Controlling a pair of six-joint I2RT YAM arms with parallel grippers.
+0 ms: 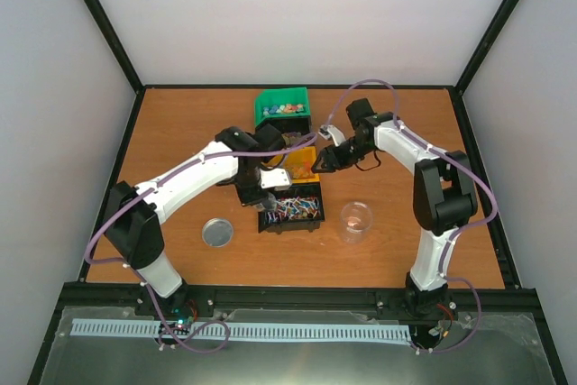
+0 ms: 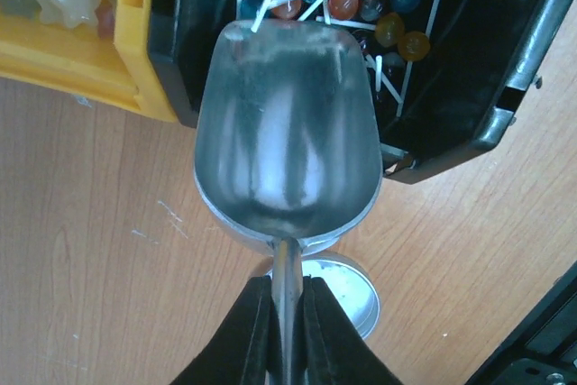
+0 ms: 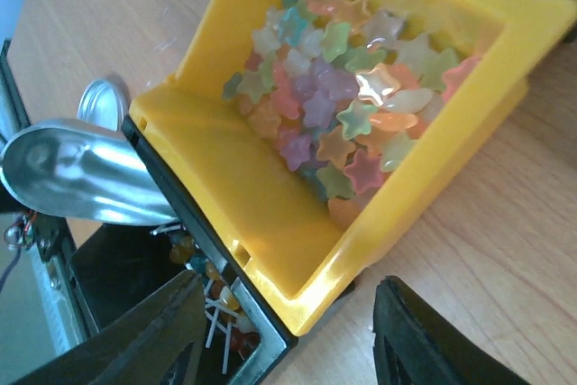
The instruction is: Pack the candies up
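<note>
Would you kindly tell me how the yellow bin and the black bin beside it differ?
The yellow bin holds pastel star-shaped candies; the black bin holds round lollipops on white sticks. The yellow bin's sweets look pale and translucent, the black bin's darker red, orange and blue. Both are open-topped plastic bins, side by side.

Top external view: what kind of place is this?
Probably a lab robot cell, not a shop: plain white walls in a black frame, left arm and right arm mounted on the frame rail at a wooden table's front edge, and a green bin of candies.
</note>
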